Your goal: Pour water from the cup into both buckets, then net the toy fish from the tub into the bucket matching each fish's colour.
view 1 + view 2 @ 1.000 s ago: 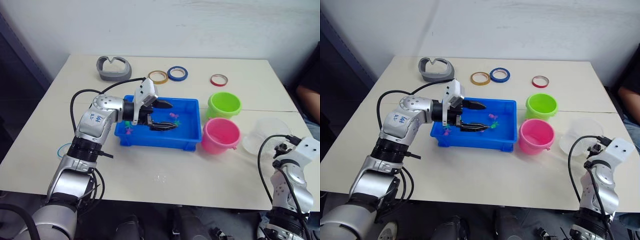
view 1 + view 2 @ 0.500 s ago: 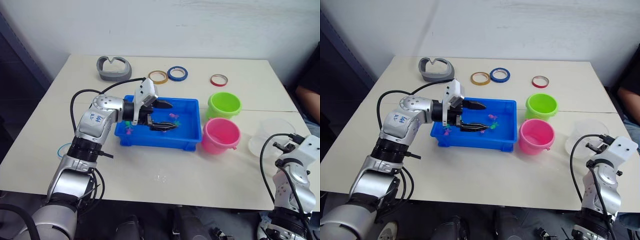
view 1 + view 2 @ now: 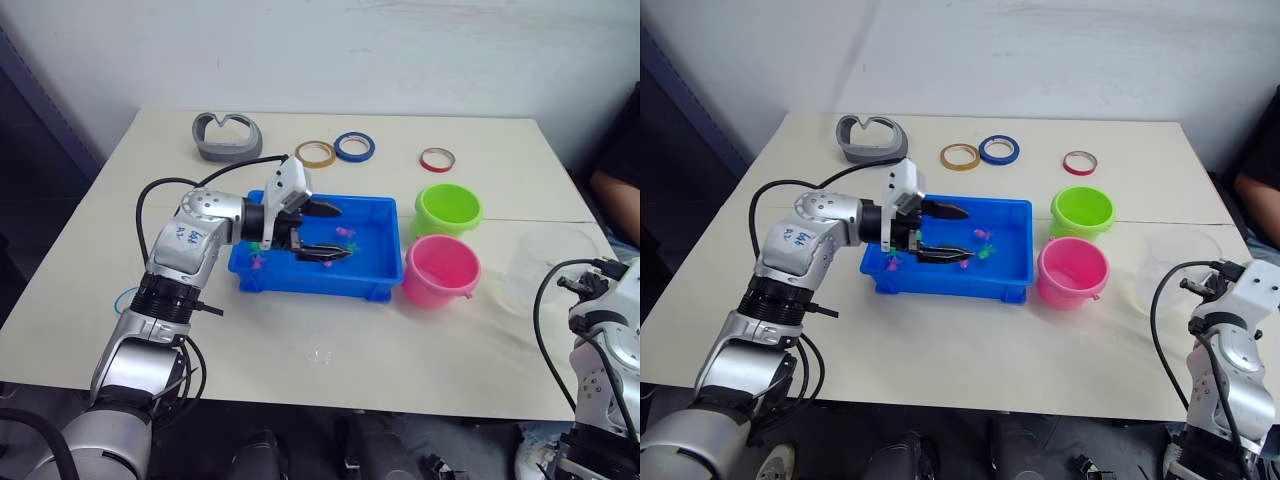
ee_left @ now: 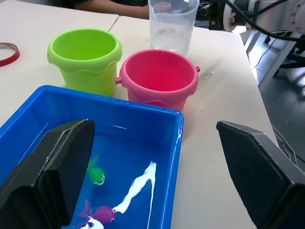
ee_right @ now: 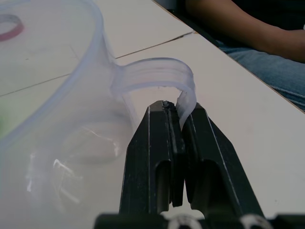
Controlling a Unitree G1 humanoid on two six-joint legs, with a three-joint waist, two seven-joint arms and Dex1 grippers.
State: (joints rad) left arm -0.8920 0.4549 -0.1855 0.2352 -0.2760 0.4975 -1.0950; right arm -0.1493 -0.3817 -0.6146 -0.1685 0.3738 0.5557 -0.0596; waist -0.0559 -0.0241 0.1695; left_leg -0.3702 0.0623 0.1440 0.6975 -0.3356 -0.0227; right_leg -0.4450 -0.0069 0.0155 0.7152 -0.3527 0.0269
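My left gripper hangs open over the blue tub, with nothing between its fingers. Tiny fish lie in the tub: green ones and pink-magenta ones. To the tub's right stand the lime green bucket and, nearer, the pink bucket. At the table's right edge my right gripper is shut on the handle of the clear cup. A light-blue hoop of the net peeks out behind my left arm at the table's left edge.
A grey curved object lies at the back left. Three tape rings, yellow, blue and red, lie along the back. A person's arm rests at the right edge of the table.
My right arm has risen a little, carrying the clear cup with it. The left gripper has stayed open over the tub, almost unmoved.
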